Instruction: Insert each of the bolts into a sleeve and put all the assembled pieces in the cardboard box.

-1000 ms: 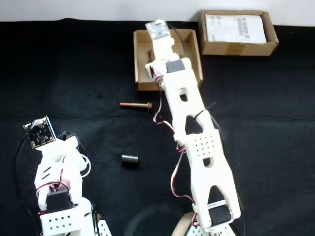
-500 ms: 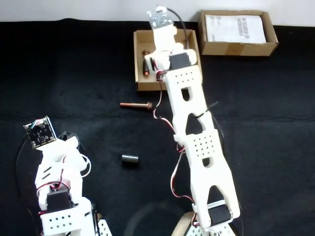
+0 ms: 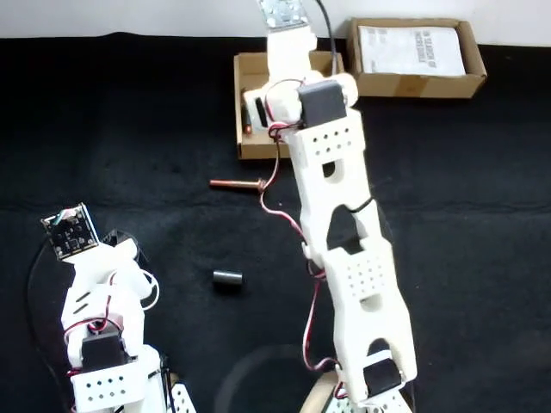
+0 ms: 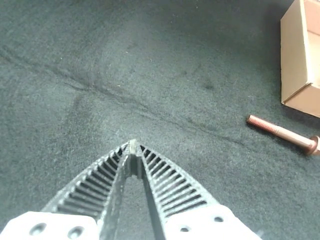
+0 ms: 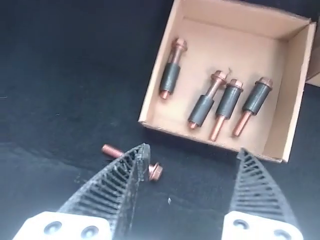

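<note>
The cardboard box holds several bolts in dark sleeves, such as the assembled piece lying apart from the others. My right gripper hangs open above the box's near wall, nothing between its fingers. A loose copper bolt lies on the black cloth just in front of the box; the same bolt is partly behind one right finger. A loose dark sleeve lies nearer to me. My left gripper is shut and empty over bare cloth, with the bolt off to its side.
A second cardboard box with a printed sheet inside stands at the far right. The right arm stretches across the middle of the table. The left arm stays at the near left. Black cloth covers the table.
The right arm's wrist has risen and shifted toward the far edge over the box. The left arm, the loose bolt and the sleeve have not moved.
</note>
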`<state>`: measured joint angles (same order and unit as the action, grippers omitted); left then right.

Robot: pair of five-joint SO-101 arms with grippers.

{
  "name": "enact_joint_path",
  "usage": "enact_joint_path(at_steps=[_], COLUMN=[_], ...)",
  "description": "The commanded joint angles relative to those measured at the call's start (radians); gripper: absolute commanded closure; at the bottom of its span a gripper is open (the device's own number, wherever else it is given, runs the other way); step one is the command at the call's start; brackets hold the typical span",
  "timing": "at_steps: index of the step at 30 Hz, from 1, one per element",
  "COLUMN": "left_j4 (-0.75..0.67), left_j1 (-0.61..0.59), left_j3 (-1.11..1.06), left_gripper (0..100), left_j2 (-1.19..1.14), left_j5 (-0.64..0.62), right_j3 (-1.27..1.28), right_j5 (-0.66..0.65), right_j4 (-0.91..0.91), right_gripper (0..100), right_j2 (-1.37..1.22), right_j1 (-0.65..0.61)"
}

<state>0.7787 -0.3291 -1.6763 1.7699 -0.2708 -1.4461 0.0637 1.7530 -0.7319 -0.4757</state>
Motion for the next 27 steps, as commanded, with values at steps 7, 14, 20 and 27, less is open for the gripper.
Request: enact_joint_path(at_steps=[7,14,20,27], left_j4=[0.003,0.003,0.003,0.003], left_j1=[0.01,0.01,0.01,0.01], left_j3=[-0.019,-0.019,-0.019,-0.019], left_gripper=[99,99,99,99], left_j2=[0.036,0.036,0.036,0.036], left_j5=[0.0,0.0,0.0,0.0], right_j3=[0.822,1.112,1.277,1.382], right_j5=[-0.143,-0.307,-0.503,-0.637], right_j4=[0.01,0.01,0.01,0.01], right_gripper=[77.2,77.2,77.2,77.2], right_j2=[0.553,0.665,0.667,0.662], right_j1=[-0.147,-0.157,-0.16,-0.237])
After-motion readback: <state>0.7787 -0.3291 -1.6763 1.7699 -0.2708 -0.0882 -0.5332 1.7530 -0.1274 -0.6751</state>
